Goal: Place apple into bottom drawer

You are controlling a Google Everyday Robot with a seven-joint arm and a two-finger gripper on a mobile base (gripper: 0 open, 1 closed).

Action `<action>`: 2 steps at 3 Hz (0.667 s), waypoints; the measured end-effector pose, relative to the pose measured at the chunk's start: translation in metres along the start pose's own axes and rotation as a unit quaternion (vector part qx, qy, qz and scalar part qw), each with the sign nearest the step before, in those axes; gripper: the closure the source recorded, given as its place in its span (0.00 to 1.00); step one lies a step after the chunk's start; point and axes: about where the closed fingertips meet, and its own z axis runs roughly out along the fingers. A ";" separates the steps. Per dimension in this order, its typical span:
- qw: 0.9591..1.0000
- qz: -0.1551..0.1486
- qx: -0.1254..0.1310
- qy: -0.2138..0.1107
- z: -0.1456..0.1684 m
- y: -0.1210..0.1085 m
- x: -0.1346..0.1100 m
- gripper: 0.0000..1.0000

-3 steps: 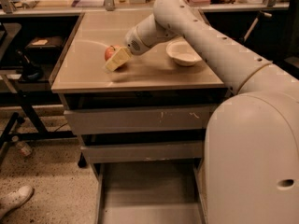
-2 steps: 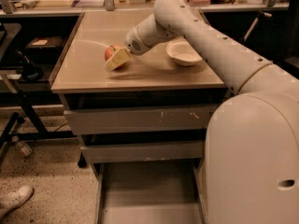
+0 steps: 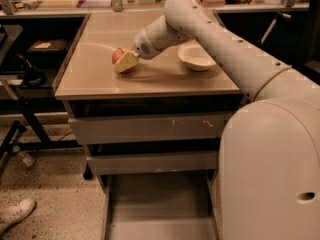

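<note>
Claw (image 3: pixel 124 62) is at the apple (image 3: pixel 117 55) near the white bowl (image 3: pixel 196 57), can't tell if it's clamped. Bottom drawer (image 3: pixel 160 206) is pulled open, probably ready for the drop.

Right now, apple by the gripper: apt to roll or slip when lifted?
The apple is round on a smooth flat countertop, so a nudge likely rolls it. Skin looks smooth, possibly slippery. The gripper sits against its near side, likely blocking rolling that way.

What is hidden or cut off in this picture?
- Camera view: the tool, at the apple on the tabletop, covers the apple's right half.
- Camera view: the bottom drawer is cut off at its front by the lower edge.
</note>
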 end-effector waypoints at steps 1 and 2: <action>1.000 0.000 0.000 0.000 0.000 0.000 0.000 0.88; 1.000 0.004 0.009 0.003 -0.011 0.014 0.008 1.00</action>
